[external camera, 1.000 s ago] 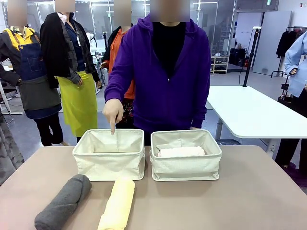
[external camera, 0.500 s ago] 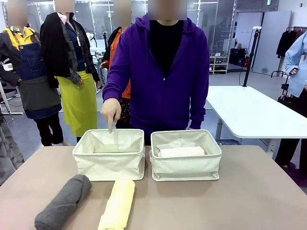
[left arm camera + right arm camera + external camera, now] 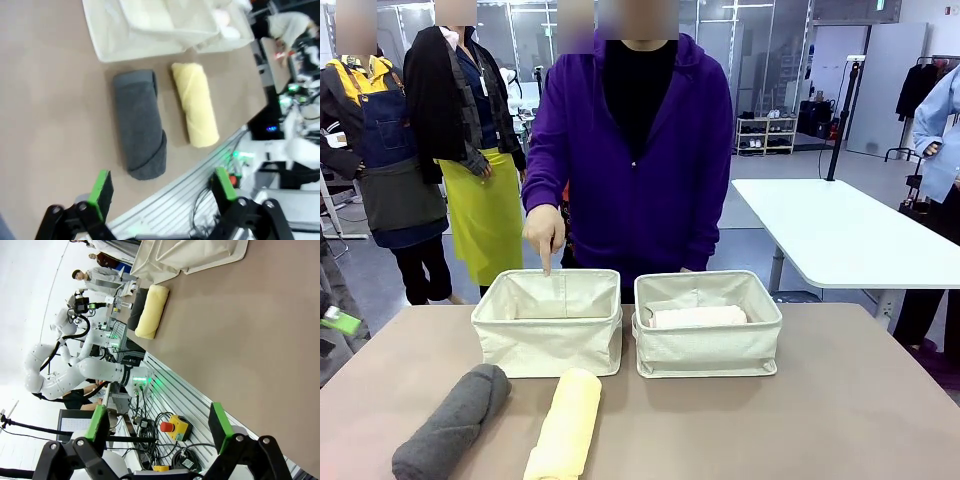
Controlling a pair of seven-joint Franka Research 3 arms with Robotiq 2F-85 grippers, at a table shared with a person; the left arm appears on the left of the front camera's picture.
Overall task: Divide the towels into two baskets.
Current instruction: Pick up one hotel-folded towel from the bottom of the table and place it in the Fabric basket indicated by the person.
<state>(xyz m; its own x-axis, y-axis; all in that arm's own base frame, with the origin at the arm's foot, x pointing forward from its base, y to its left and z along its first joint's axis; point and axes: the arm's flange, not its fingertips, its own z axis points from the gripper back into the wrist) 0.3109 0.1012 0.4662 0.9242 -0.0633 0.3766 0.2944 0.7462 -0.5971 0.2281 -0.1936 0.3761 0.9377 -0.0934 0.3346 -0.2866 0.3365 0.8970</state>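
The left arm is moving and the right one waits, both with nothing in hand. The left fingers (image 3: 101, 190) are spread wide above the dark grey towel (image 3: 452, 422), and the right fingers (image 3: 96, 424) are just as wide over bare desk (image 3: 840, 400).

Taking the person's side as 12, the grey roll lies at about 7 and the pale yellow towel (image 3: 566, 425) near it at 6. The left basket (image 3: 548, 345) sits at 11, with the person's hand (image 3: 544, 232) pointing into it. The right basket (image 3: 708, 350) at 1 holds the white towel (image 3: 698, 317).

These rolls look light, soft and squashy. Terry should grip well, though a loose outer flap could unwind. I'd pinch one across its middle and bite deep.
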